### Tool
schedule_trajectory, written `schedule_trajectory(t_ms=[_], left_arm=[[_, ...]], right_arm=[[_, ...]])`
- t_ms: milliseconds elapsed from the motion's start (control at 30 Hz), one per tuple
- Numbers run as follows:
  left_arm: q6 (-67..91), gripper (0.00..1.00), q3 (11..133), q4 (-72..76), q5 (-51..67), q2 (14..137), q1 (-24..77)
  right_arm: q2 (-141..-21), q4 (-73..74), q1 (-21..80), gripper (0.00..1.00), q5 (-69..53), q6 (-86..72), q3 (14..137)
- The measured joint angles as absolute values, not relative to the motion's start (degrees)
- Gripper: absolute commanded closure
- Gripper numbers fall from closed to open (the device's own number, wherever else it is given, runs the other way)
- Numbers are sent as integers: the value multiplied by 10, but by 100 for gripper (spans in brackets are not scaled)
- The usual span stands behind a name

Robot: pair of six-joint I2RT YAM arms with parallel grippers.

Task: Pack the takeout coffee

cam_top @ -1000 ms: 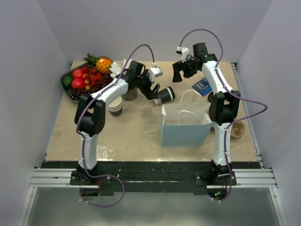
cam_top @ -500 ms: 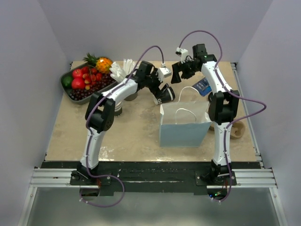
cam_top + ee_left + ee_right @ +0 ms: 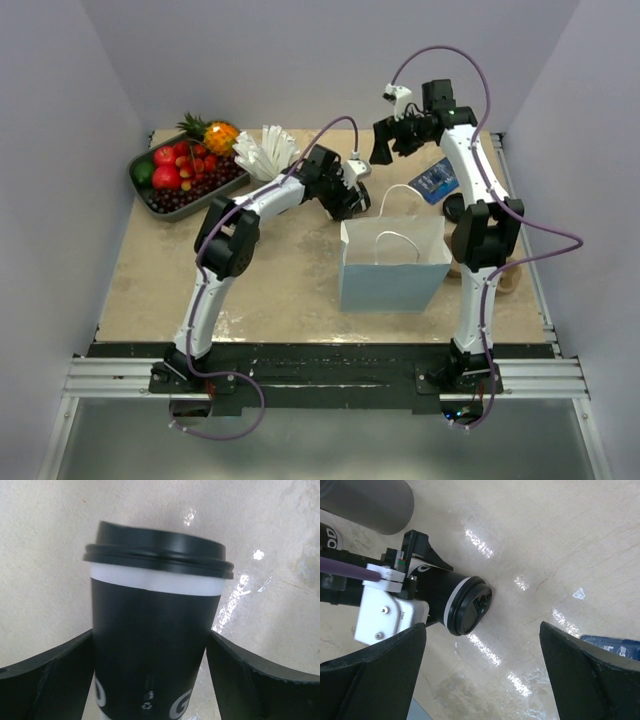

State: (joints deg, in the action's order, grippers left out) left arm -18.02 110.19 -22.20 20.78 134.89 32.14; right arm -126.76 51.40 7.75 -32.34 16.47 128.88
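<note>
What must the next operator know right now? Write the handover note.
Left end effector: closing around the takeout coffee. The lid is on and the cup is tipped well over between the fingers, by the far left corner of the blue paper bag.
Right end effector: open, empty, hovering beyond the bag.
Done: cup lidded.
Left: not yet in the bag. Probably bring it over the open top, lower it in upright, release.
</note>
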Motion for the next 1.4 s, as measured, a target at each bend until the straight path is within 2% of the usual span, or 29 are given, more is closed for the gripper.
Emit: schedule_trajectory(t_ms=[167, 500, 667, 800, 1133, 1400], left_arm=[[-183, 26, 1025, -176, 214, 1330, 316], [-174, 41, 929, -120, 272, 1262, 310], [-144, 44, 859, -50, 311, 1189, 303], [-106, 47, 762, 30, 330, 1074, 292], [-61, 47, 551, 168, 358, 758, 257], [-87, 47, 469, 164, 353, 653, 261]], right_arm=[[-1252, 514, 77, 1, -316, 165, 1289], [-1185, 513, 77, 1, -306, 164, 1289], [-1145, 507, 77, 1, -307, 157, 1289], [-1128, 497, 77, 1, -319, 132, 1289], [-1093, 449, 103, 1, -479, 27, 1247], [-1044, 381, 144, 1, -623, -90, 1158]])
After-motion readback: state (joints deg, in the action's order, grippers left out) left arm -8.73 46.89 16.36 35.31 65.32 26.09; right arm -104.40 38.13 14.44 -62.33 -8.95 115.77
